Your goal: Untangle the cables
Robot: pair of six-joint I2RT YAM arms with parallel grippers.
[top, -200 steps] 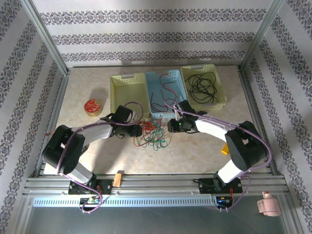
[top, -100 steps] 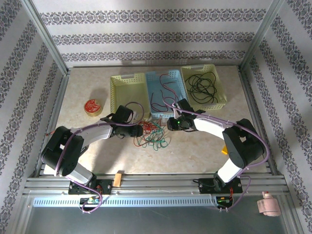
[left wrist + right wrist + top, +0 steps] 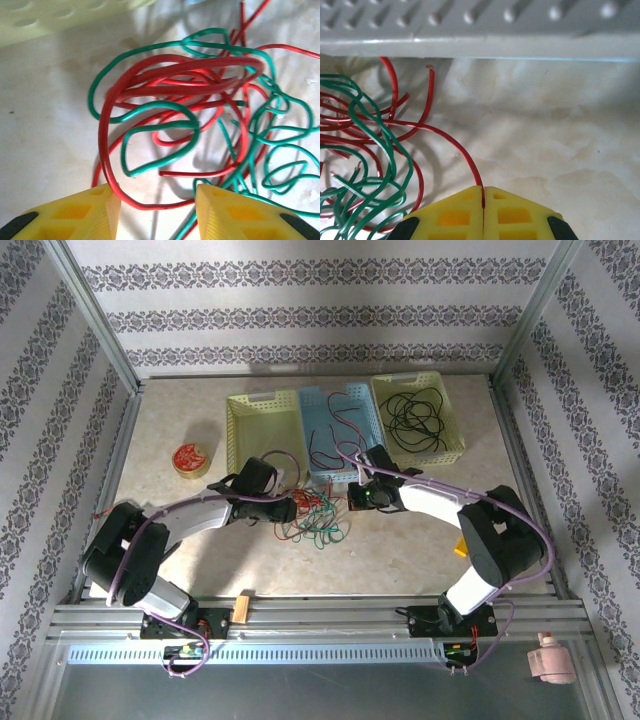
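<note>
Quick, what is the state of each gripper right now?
Left gripper: open, a red loop lying between the jaws, not gripped.
Right gripper: closed on a red cable.

Two white robot arms reach inward over a marbled table [image 3: 420, 545]. The left gripper [image 3: 292, 508] sits at the left edge of a knot of red and green cables [image 3: 318, 526], and the right gripper [image 3: 351, 504] at its upper right. Behind them three perforated baskets stand side by side: a pale yellow basket [image 3: 234, 432], a blue basket [image 3: 345, 393] with dark strands [image 3: 330, 436] in it, and a yellow-green basket [image 3: 456, 432] holding a coiled black cable [image 3: 415, 420]. A round tin [image 3: 190, 460] with red contents sits well to the left.
</note>
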